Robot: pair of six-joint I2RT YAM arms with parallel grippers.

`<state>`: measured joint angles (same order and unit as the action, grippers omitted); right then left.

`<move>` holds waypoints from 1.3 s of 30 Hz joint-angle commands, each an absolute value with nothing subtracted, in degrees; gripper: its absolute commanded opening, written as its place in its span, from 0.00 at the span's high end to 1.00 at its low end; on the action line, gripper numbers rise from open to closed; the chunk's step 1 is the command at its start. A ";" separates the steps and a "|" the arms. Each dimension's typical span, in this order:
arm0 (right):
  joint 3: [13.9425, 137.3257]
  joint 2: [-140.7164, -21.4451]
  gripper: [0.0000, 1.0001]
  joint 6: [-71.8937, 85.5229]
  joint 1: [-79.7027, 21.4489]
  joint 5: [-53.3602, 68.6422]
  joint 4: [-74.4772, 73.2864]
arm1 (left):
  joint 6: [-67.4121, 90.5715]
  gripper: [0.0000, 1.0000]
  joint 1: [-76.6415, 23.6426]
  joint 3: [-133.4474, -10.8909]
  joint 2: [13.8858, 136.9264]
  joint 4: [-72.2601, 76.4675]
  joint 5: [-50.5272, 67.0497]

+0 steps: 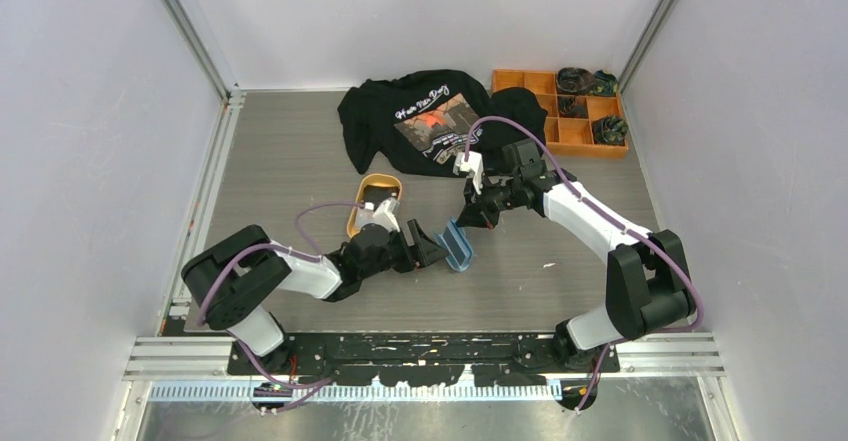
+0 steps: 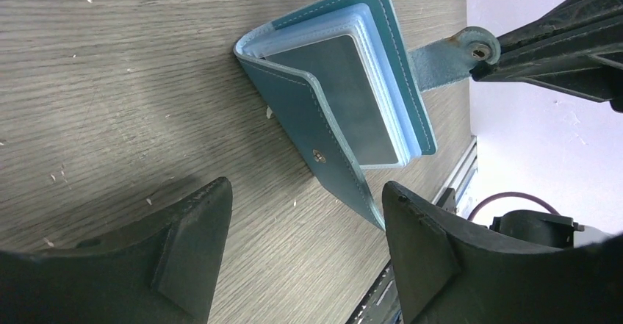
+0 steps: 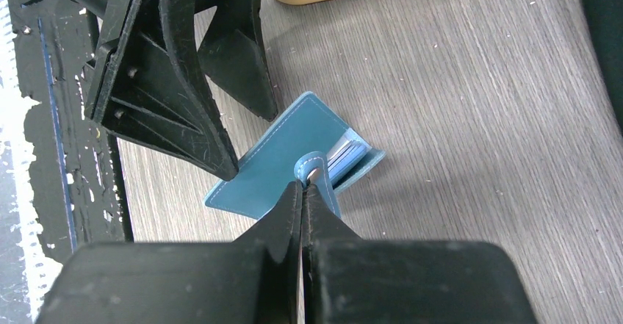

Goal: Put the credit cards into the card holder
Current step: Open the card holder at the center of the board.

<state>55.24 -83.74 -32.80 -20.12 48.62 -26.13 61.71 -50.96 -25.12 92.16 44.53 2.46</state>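
Nearest me, the left gripper [image 1: 431, 251] hangs low over the table with its jaws spread wide and nothing between them. It faces the outer cover of the card holder [image 1: 459, 246], probably ready to steady or spread it.

The card holder sits mid-table between the two arms, tipped up on edge with its covers a little apart. A grey card [image 2: 358, 98] shows in the front pocket.

- Long axis: roughly near to far, slanted a little.
- Fold: at the end away from the pinch.

Just beyond, the right gripper [image 1: 478, 219] is clamped tight on the snap tab [image 2: 448, 58], apparently to keep the holder upright and open for loading.

Farther back:

- orange tray [image 1: 352, 216] with dark cards [image 1: 378, 197]
- black T-shirt [image 1: 400, 111]
- compartment box [image 1: 570, 139]
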 commanded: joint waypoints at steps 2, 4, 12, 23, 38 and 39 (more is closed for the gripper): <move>55.50 -81.92 0.99 -33.42 -19.87 49.25 -25.29 | 60.90 0.25 -51.27 -25.36 89.02 44.72 -0.79; 55.54 -81.93 0.99 -33.78 -19.86 49.14 -25.59 | 60.09 0.25 -51.25 -25.59 87.57 42.44 -1.80; 55.56 -81.07 0.99 -37.97 -19.45 47.84 -28.57 | 54.27 0.38 -51.24 -27.60 79.29 25.77 -7.19; 54.23 -79.10 0.99 -46.05 -19.05 51.66 -32.70 | 49.65 0.43 -51.46 -30.59 71.71 21.60 -1.77; 54.17 -79.71 0.99 -46.97 -18.32 51.94 -33.30 | 51.47 0.62 -51.97 -39.73 89.84 26.80 5.39; 54.22 -79.78 0.99 -47.08 -18.29 51.88 -33.37 | 51.40 0.63 -51.94 -39.92 90.18 25.96 4.93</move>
<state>54.08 -81.25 -45.36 -18.61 50.30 -32.93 52.07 -51.75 -37.34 89.10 24.36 4.19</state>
